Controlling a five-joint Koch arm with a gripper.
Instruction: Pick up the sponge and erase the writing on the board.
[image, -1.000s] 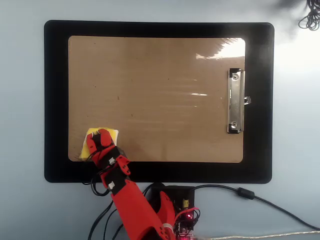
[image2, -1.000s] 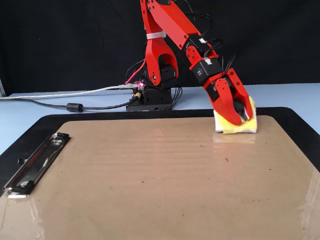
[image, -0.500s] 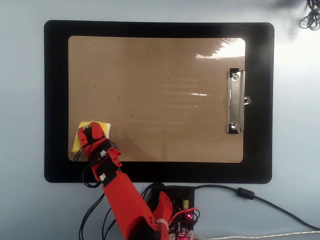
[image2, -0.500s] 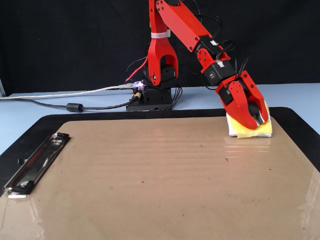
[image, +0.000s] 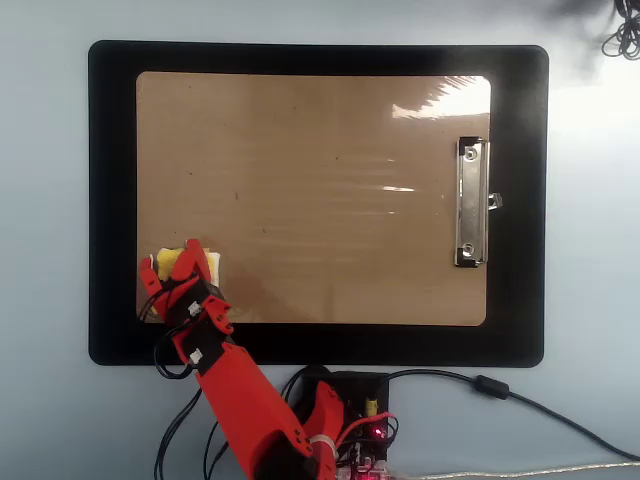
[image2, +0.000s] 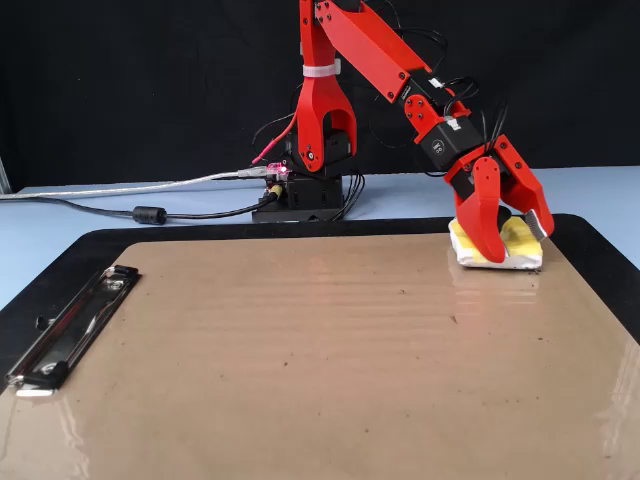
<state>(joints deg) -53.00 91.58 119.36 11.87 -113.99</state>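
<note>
The sponge (image2: 497, 246) lies on the board's (image: 320, 190) corner; your gripper (image2: 516, 240) straddles it, jaws spread wide, apparently letting go since no writing shows.

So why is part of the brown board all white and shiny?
Overhead view: lamp glare bleaches the glossy tan clipboard near its silver metal clip, at the top right corner. Fixed view: softer pale reflections streak it; everything stays sharp.
</note>
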